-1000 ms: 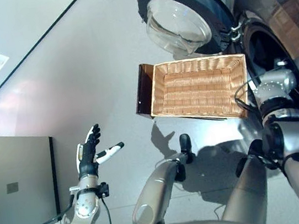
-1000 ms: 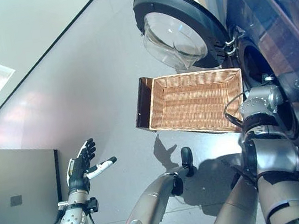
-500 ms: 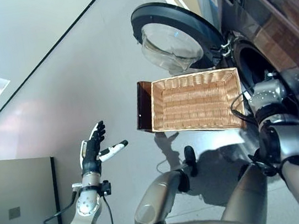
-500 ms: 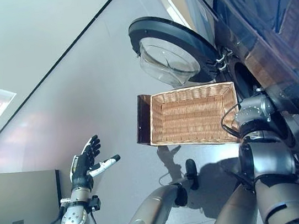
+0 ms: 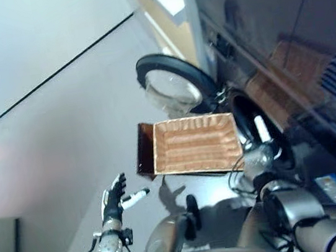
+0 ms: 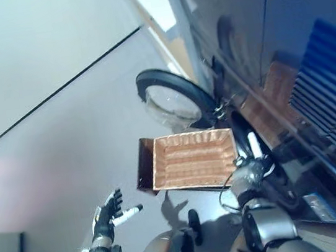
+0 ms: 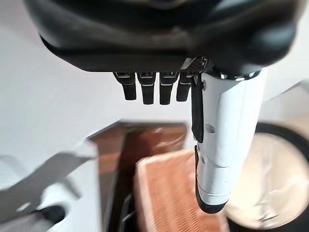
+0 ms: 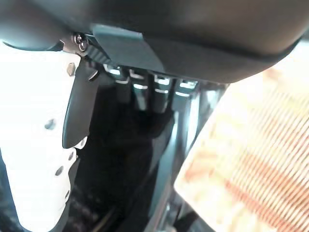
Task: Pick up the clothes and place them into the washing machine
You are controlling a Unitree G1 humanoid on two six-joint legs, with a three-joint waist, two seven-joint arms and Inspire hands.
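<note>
The wicker basket (image 5: 194, 145) sits on a dark brown stand directly in front of the washing machine (image 5: 268, 36). Its woven interior is visible and holds no garments. The stand sticks out past the basket's end that faces away from the machine.

The round washer door (image 5: 172, 88) is swung fully open, its glass bowl facing outward, just beyond the basket's far side. The drum opening (image 5: 253, 128) lies beside the basket's machine-side end and appears dark. No clothes can be made out in any view; the drum interior is too dark to tell whether any lie inside.

Left robot hand (image 5: 114, 200): raised above the floor, well apart from the basket, with fingers (image 7: 147, 92) straight and spread and the white-covered thumb (image 7: 224, 140) extended to the side. It holds nothing. Its wrist view looks past the fingers onto the basket and the brown stand.

Right robot hand (image 8: 140, 92): positioned at the drum opening, next to the basket's machine-side edge (the head views show its wrist and white thumb there). In the right wrist view the fingers point straight into the dark opening, relaxed and uncurled, with nothing between them and the white-covered thumb.
</note>
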